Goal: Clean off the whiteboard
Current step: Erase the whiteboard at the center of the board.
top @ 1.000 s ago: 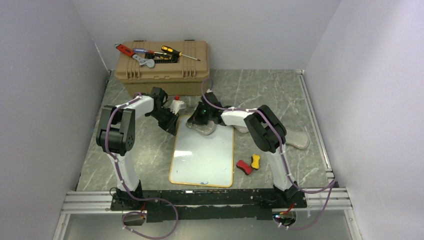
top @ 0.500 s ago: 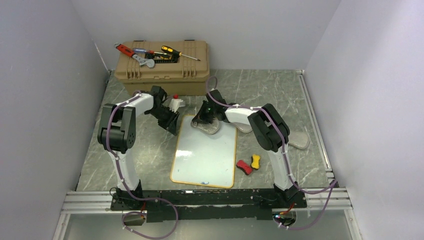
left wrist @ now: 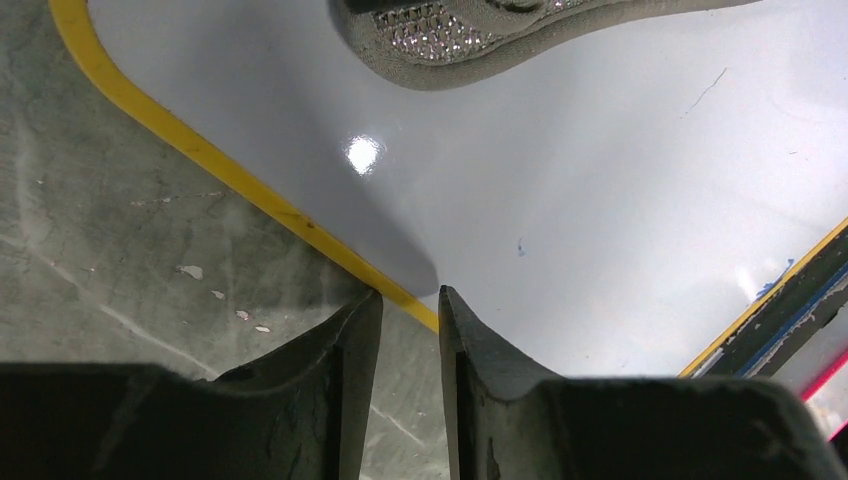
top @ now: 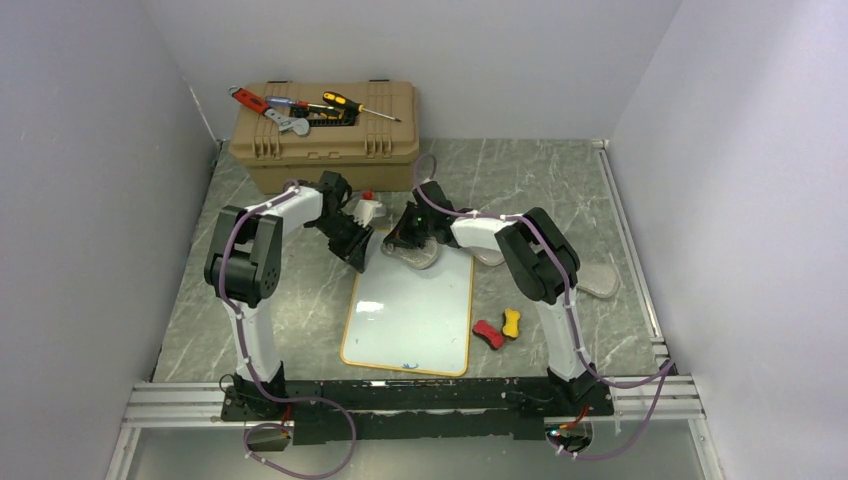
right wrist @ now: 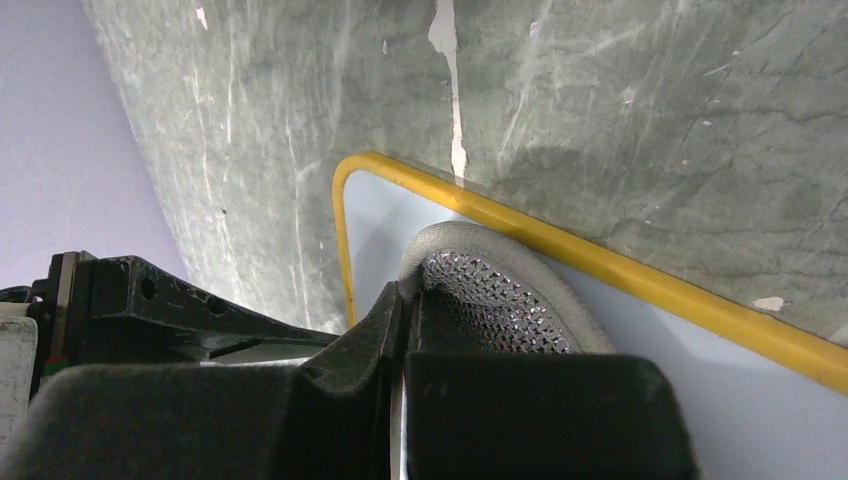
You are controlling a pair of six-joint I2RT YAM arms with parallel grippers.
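The whiteboard (top: 410, 312) lies flat mid-table, white with a yellow-orange frame, and only faint blue specks (left wrist: 520, 246) mark it. My right gripper (top: 405, 240) is shut on the rim of a grey mesh sponge (top: 418, 256), which rests on the board's far edge just inside its frame (right wrist: 600, 262). In the right wrist view the sponge (right wrist: 490, 290) bulges out beside my right gripper (right wrist: 403, 292). My left gripper (top: 360, 258) hovers at the board's far-left edge. Its jaws (left wrist: 410, 296) stand slightly apart with nothing between them, tips just short of the frame (left wrist: 250, 190). The sponge (left wrist: 450, 40) shows at the top of that view.
A tan toolbox (top: 325, 140) with screwdrivers and a wrench on its lid stands at the back left. A red piece (top: 488, 334) and a yellow piece (top: 512, 323) lie right of the board. Another grey pad (top: 600, 280) lies further right.
My left gripper has moved right to the board's far-left edge, and its jaws have parted a little. The right gripper slid the sponge slightly right along the far edge, then held still.
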